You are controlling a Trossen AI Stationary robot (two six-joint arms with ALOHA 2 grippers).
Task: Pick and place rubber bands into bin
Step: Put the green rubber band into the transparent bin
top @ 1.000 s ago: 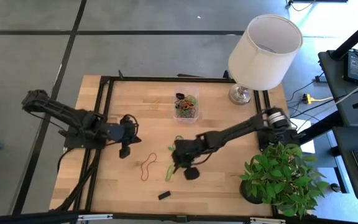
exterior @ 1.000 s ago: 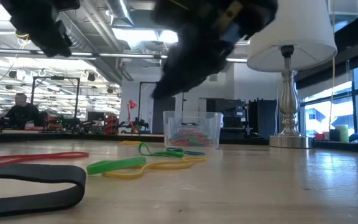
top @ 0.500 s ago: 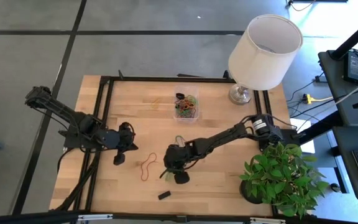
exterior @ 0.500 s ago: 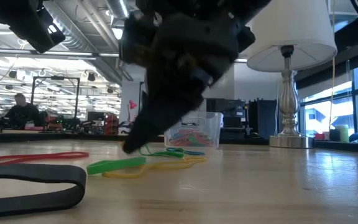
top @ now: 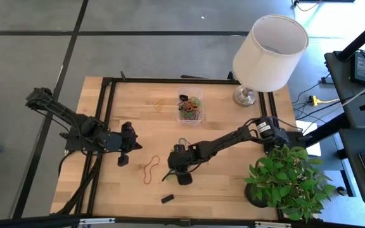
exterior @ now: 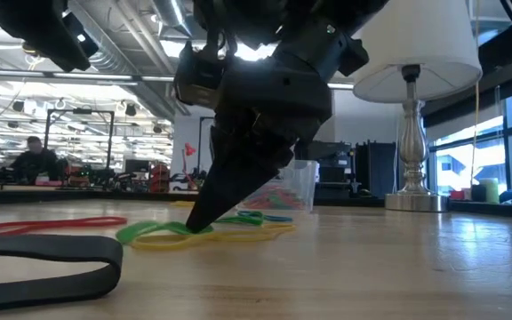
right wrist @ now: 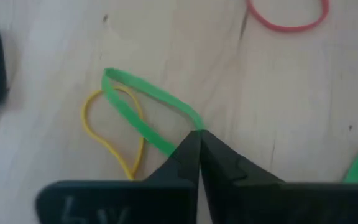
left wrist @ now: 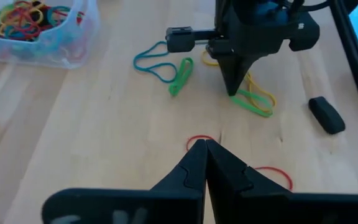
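Mid-table, our right gripper (right wrist: 197,138) reaches a green rubber band (right wrist: 146,109) w/ fingers pressed together; it's light, floppy, best nipped at one strand. Left gripper (left wrist: 205,149) shut, idle nearby. Bin (top: 189,107) well apart.

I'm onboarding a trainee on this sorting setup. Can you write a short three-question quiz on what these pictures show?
1. True or false: the right gripper is shut on the green rubber band.
2. What lies beside that green rubber band and partly under it? A) a yellow rubber band B) a blue cable C) a coin
3. Fill in: the bin stands on the table nearest the base of the white ____.

Key
1. False: its shut tips are only at the band, not holding it.
2. A.
3. Lamp. The left gripper, shut and empty, waits near the red rubber band.
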